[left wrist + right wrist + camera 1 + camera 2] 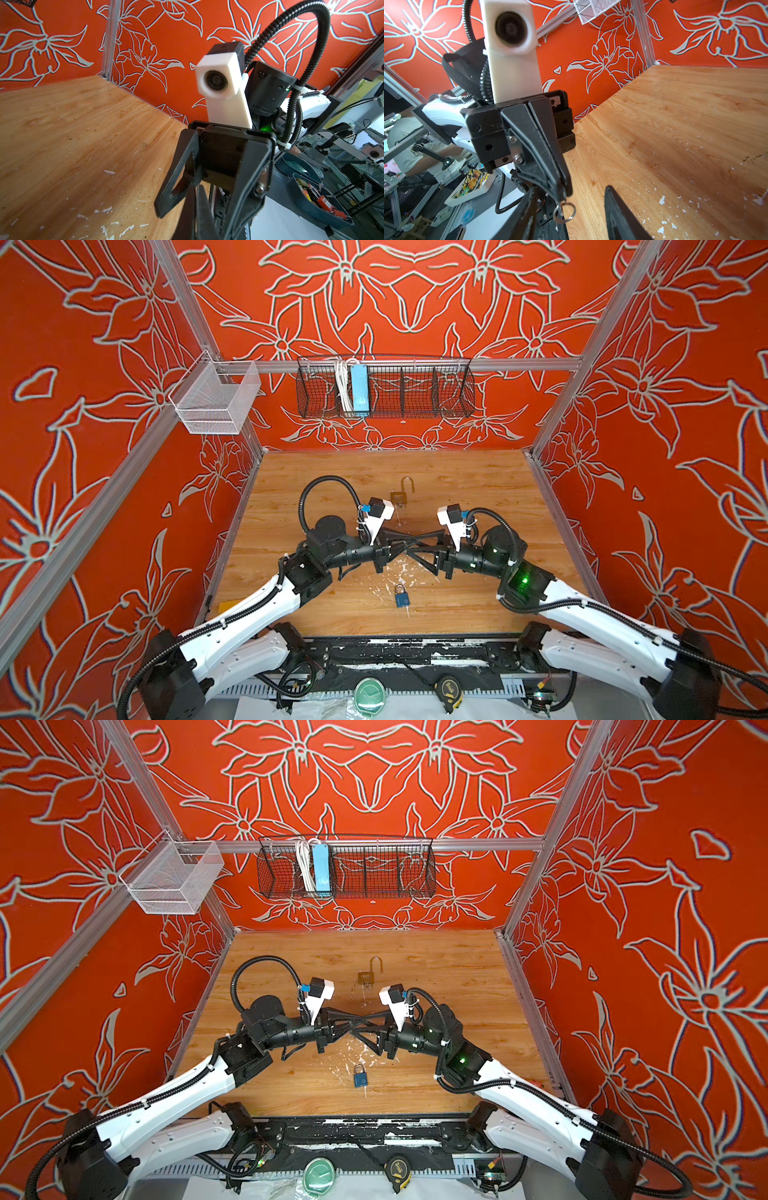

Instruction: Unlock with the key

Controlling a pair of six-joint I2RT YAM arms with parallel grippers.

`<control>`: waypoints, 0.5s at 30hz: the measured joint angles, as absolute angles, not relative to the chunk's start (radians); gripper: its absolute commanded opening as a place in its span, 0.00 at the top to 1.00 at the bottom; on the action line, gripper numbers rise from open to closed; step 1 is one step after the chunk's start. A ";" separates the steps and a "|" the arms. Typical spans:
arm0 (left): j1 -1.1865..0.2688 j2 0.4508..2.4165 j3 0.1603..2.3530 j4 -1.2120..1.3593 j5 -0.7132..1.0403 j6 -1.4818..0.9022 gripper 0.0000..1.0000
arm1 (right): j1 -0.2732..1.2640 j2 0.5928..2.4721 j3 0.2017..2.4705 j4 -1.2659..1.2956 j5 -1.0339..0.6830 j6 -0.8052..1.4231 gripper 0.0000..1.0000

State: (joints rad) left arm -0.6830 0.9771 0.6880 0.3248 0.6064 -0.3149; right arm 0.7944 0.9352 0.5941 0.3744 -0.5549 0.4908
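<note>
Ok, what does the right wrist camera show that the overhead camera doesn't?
Only the right wrist view: a key ring dangling from the tip of the shut left gripper. Only a top view: the blue padlock, closed, and the brass padlock with its shackle swung open, both lying on the table. Both: the left gripper, the wooden table and the white basket on the wall frame.
</note>
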 measured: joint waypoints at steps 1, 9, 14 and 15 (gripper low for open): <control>-0.683 0.978 0.688 0.325 0.607 -0.315 1.00 | 0.794 0.940 0.594 0.374 -0.560 0.492 0.50; -0.682 0.999 0.707 0.332 0.610 -0.315 1.00 | 0.799 0.966 0.594 0.376 -0.589 0.501 0.57; -0.682 1.019 0.709 0.332 0.610 -0.315 1.00 | 0.803 0.975 0.594 0.375 -0.592 0.506 0.63; -0.682 1.019 0.709 0.332 0.610 -0.315 1.00 | 0.803 0.975 0.594 0.376 -0.593 0.508 0.64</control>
